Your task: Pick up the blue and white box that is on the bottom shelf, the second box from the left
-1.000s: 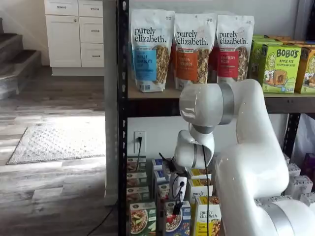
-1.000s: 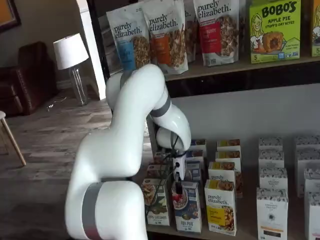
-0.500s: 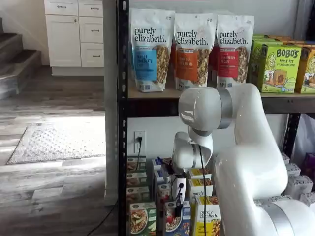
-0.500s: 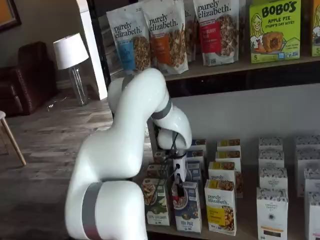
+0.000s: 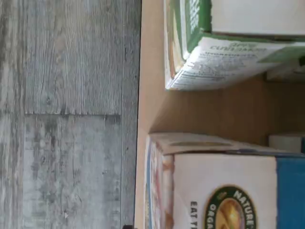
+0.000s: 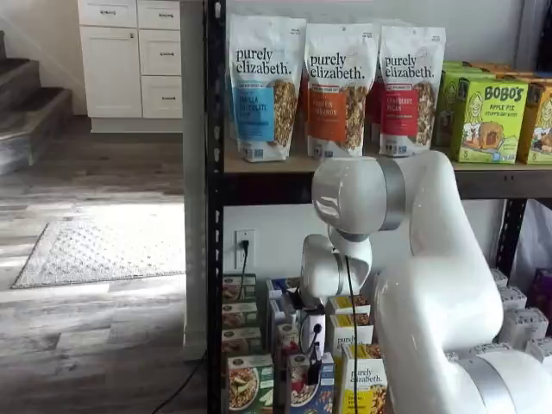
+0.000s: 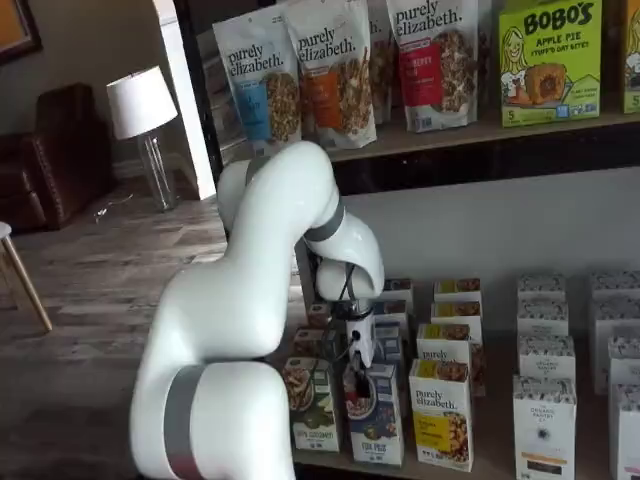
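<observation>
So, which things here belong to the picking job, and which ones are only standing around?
Belong to the job:
- blue box, front of its row
- bottom shelf
- gripper, right above that box; its opening cannot be made out in the pictures

Only standing around:
- green box
- yellow box
- granola bags
- Bobo's boxes
- white boxes

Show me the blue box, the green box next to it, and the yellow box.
blue box (image 7: 378,425): shelf view, on its front face below the fingers.
green box (image 7: 312,405): shelf view, on its front face.
yellow box (image 7: 441,420): shelf view, middle of its front face.
</observation>
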Controlling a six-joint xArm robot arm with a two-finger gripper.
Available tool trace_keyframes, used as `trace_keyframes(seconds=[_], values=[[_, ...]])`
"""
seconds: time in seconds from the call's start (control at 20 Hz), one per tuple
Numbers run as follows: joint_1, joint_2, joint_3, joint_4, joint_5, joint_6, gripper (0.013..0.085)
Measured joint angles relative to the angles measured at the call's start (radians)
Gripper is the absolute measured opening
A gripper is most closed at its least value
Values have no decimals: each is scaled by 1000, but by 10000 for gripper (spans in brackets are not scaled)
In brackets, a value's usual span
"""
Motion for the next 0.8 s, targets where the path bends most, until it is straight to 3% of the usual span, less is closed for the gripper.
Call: trace_keyframes(seconds=[0.2,0.3,0.4,0.6,0.8], values=[[0,5,3,7,-11,-7,850],[0,7,5,17,-15,-15,770],[-1,8,6,20,-20,-19,770],[-1,10,5,26,-20,-24,650],[-2,11,6,30,-22,-28,610]])
